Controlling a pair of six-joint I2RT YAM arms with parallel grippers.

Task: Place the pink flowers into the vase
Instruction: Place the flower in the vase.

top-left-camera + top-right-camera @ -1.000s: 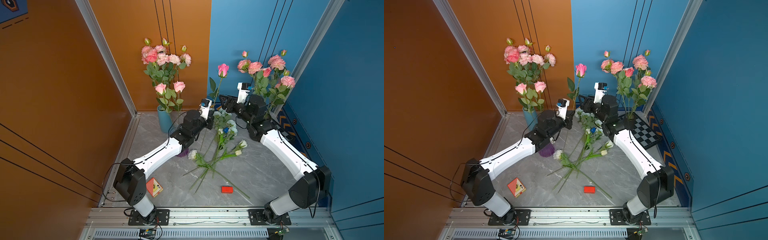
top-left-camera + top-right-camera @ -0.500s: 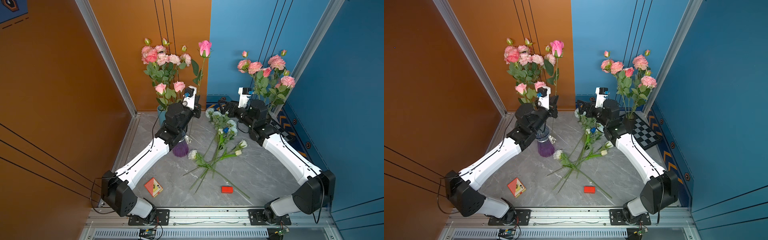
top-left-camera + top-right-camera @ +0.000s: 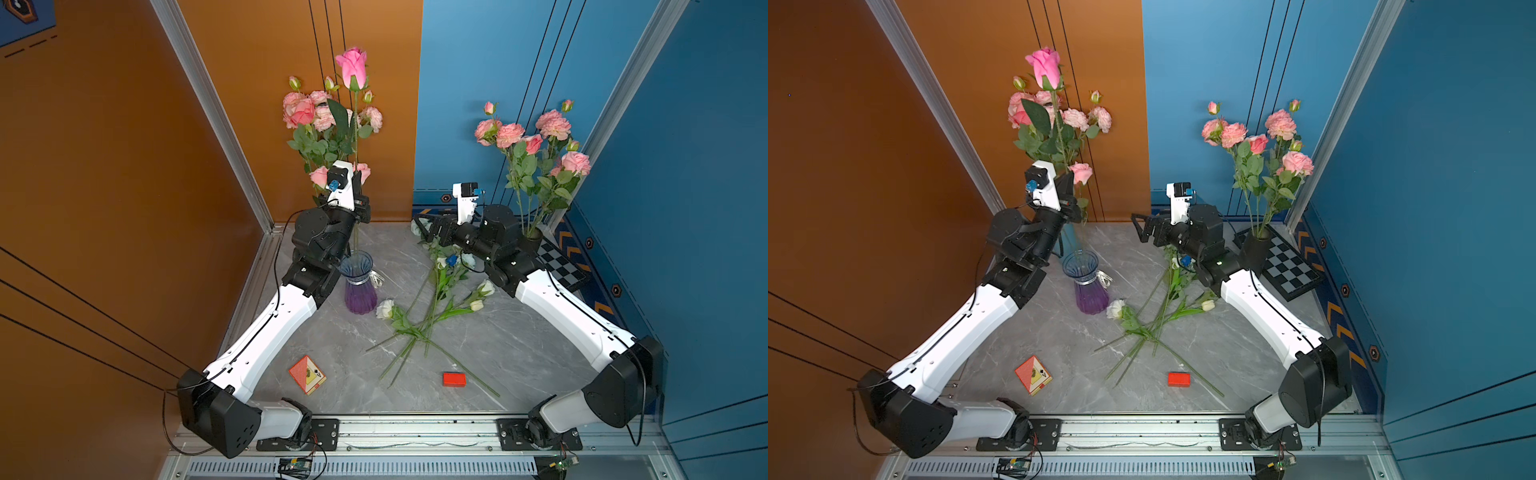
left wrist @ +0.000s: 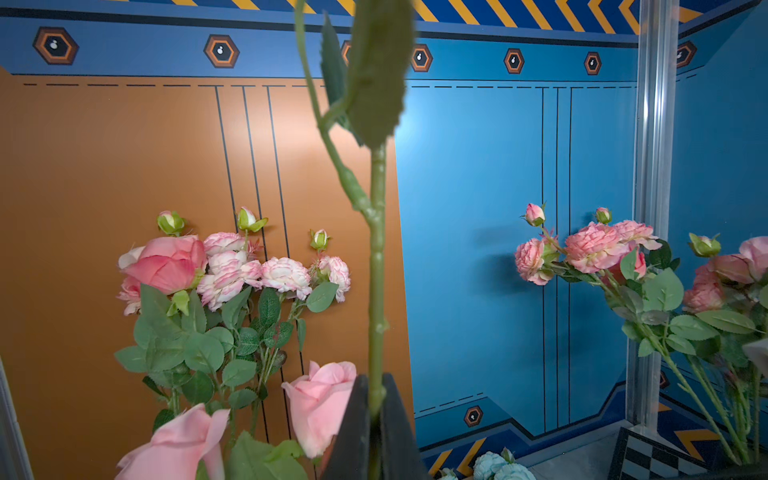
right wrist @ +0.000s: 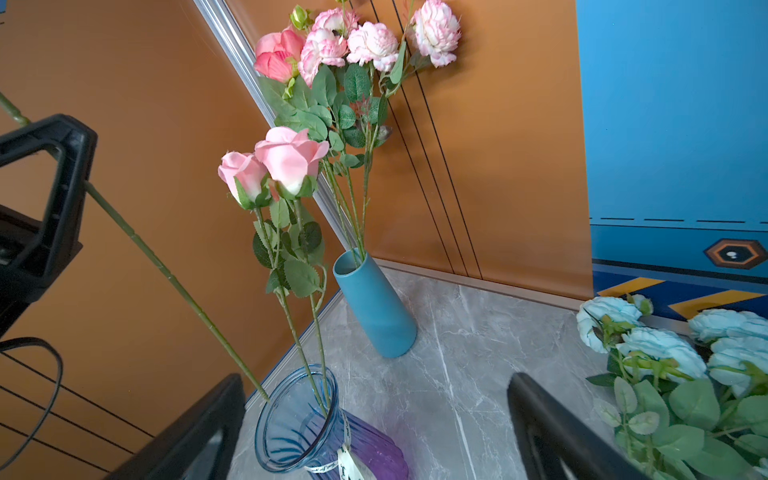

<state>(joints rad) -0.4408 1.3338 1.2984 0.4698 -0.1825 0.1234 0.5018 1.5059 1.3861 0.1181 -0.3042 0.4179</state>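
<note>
Left gripper (image 4: 376,419) pinches the pink rose (image 3: 352,68) low on its stiff, light stem, tip just above the vase (image 3: 359,282) at the bench's centre-left. Top-heavy, so grip the stem. Right gripper (image 5: 374,432) hangs spread wide, empty.

My grey marble tabletop (image 3: 490,353): purple-blue glass vase (image 3: 358,286) centre-left, white and blue flowers (image 3: 432,316) strewn mid-frame, red block (image 3: 454,379) and card box (image 3: 307,374) lower centre, checkerboard (image 3: 561,266) right, teal vase (image 5: 374,307) rear.
</note>
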